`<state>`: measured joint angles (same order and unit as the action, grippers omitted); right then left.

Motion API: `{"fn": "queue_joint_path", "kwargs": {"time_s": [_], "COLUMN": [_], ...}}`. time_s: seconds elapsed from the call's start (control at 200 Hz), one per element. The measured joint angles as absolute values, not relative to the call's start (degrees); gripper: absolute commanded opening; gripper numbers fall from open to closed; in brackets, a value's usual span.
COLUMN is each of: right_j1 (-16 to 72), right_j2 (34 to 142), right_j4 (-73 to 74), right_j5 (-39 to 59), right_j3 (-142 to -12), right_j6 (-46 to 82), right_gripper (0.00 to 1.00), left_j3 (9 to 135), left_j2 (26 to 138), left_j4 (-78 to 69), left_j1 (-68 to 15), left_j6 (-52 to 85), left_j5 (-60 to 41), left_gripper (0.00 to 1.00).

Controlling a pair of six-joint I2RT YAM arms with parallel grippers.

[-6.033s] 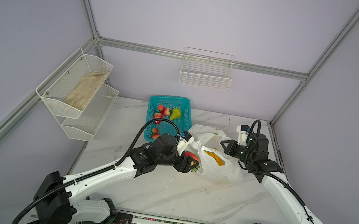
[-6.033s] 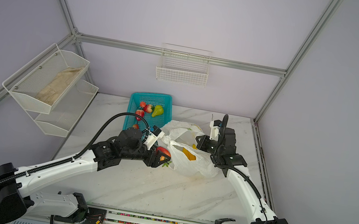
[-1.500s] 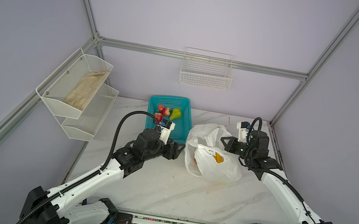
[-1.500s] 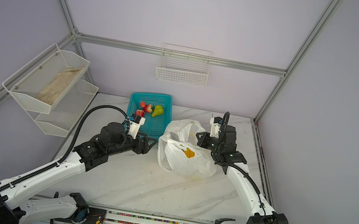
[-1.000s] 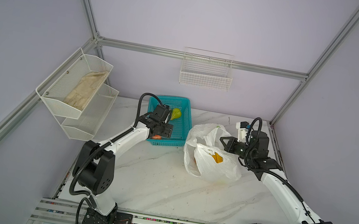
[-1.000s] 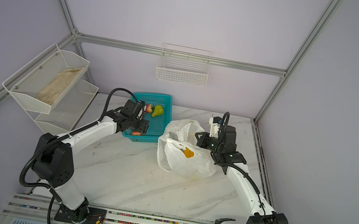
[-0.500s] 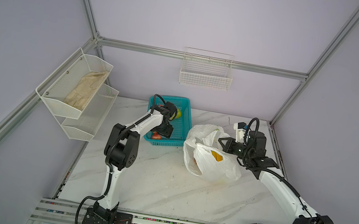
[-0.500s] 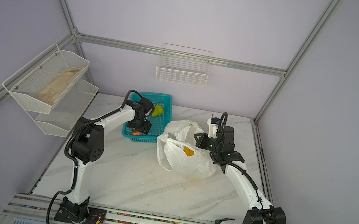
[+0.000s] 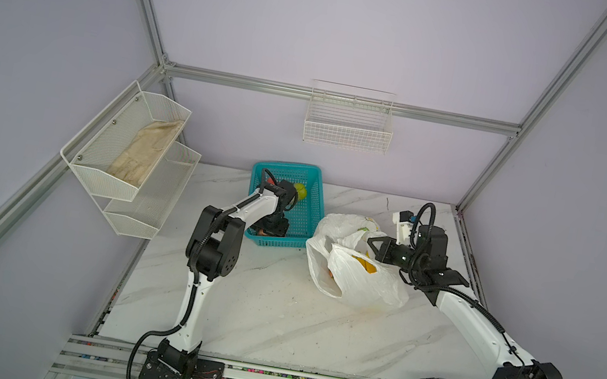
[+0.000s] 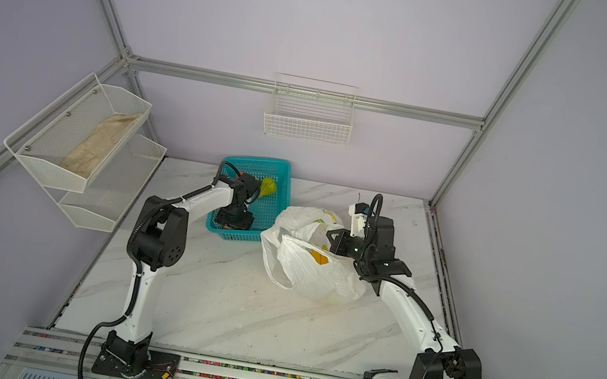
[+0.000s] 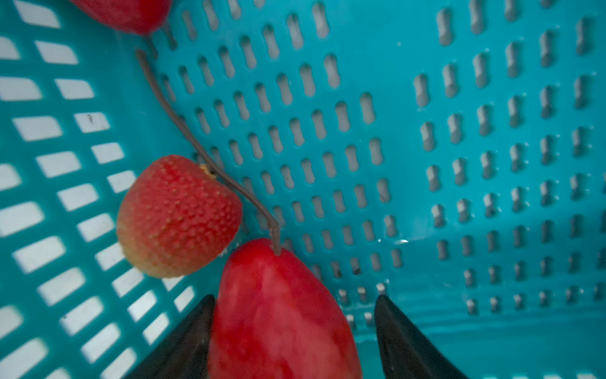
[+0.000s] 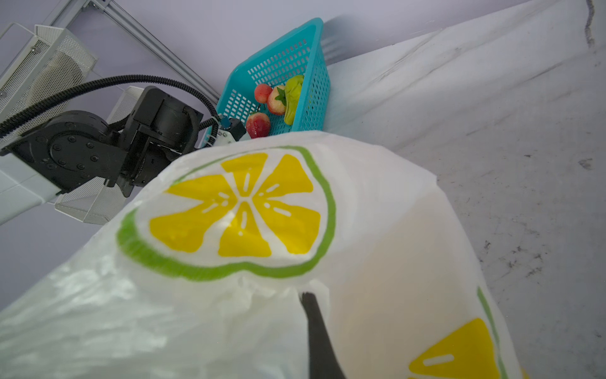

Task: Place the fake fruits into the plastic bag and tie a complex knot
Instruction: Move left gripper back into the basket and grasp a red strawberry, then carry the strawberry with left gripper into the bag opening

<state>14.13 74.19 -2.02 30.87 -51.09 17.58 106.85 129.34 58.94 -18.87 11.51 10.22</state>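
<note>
left gripper astride a red fruit in the basket, right gripper pinching the bag

from my seat, the left gripper (image 11: 294,297) is down inside the teal basket (image 11: 459,164). its jaws are apart with a long red fruit (image 11: 282,311) between them. 1 finger looks to touch the fruit's side and the other stands clear of it, so nothing is clamped. a thin brown stem rises from that fruit and passes a strawberry (image 11: 177,216), which sits just beside it near the basket wall. in both top views a green pear (image 9: 299,190) lies toward the far end of the basket, beyond the wrist.

the right gripper (image 9: 375,248) is closed on the rim of the plastic bag (image 9: 356,284) and holds that edge up off the marble table (image 9: 270,319). the bag rests just beside the basket, to its right in both top views. its mouth gapes toward the left arm's side, and something yellow shows through the film. in the right wrist view the film bunches at the dark fingertip, under a lemon-slice print.
</note>
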Motion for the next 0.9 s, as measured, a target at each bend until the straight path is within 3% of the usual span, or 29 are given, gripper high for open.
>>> {"fn": "queue_joint_path", "kwargs": {"time_s": [0.37,0.585,0.76,0.9], "right_j1": [14.13,14.13,14.13,14.13], "right_j2": [74.15,73.67,72.88,72.82], "right_j4": [-1.98,-2.02,-2.07,-2.07], "right_j5": [30.81,30.46,29.06,28.21], "right_j3": [-50.22,-50.22,-50.22,-50.22], "right_j6": [17.63,17.76,18.79,19.75], "right_gripper": [0.06,0.06,0.06,0.06], "left_j3": [107.42,107.42,105.27,95.81], "left_j2": [129.54,127.46,116.88,102.48], "left_j4": [58.43,57.08,53.01,47.9], "left_j1": [-18.87,-18.87,-18.9,-19.86], "left_j6": [11.44,12.03,13.34,14.68], "left_j5": [8.64,8.01,6.85,6.22], "left_gripper": [0.44,0.4,0.38,0.37]}}
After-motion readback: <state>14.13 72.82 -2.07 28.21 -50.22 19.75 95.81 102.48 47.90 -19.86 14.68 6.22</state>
